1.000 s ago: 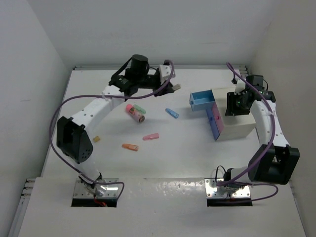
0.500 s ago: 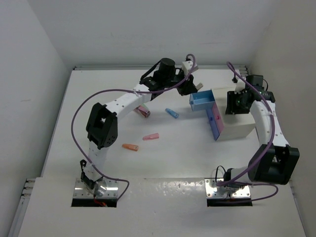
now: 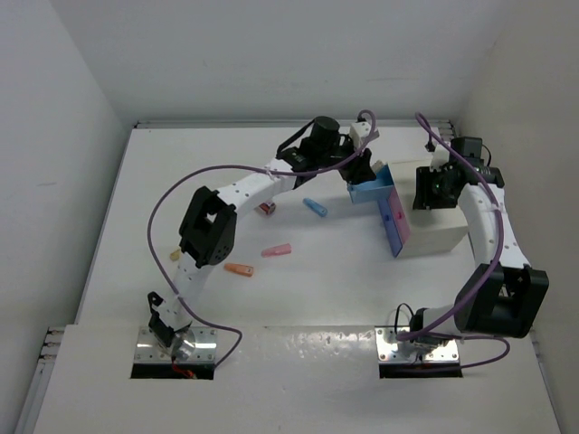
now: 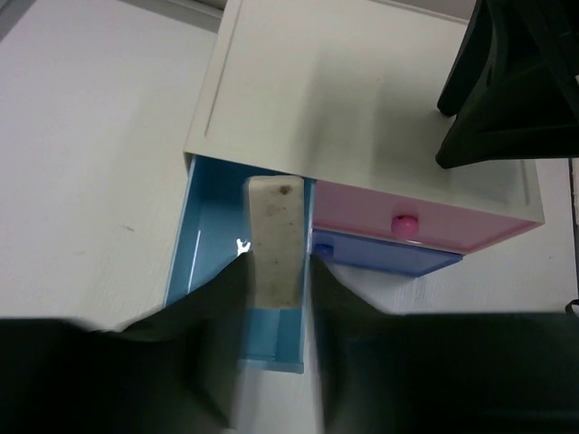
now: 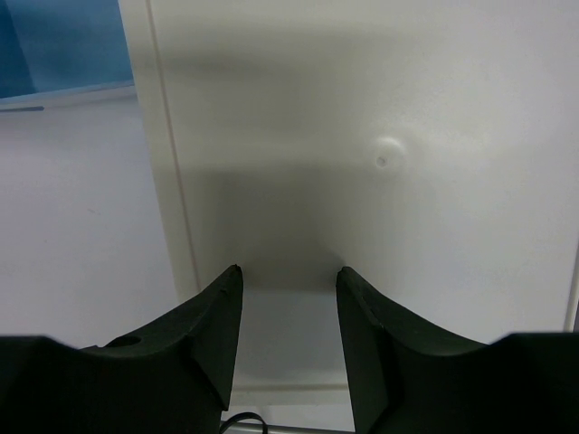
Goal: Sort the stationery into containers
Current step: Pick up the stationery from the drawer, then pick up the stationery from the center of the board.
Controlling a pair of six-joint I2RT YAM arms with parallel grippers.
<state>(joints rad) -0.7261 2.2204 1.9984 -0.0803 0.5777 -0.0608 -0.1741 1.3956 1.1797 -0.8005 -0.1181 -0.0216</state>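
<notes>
one pale piece (image 4: 276, 237) in left pincer (image 4: 277, 271) masks blue drawer (image 4: 211, 242)

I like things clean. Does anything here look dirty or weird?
Yes. The pale piece held in the left end effector over the blue drawer has brown smudges near its far end, so it looks dirty. Nothing looks spilled or broken.
</notes>
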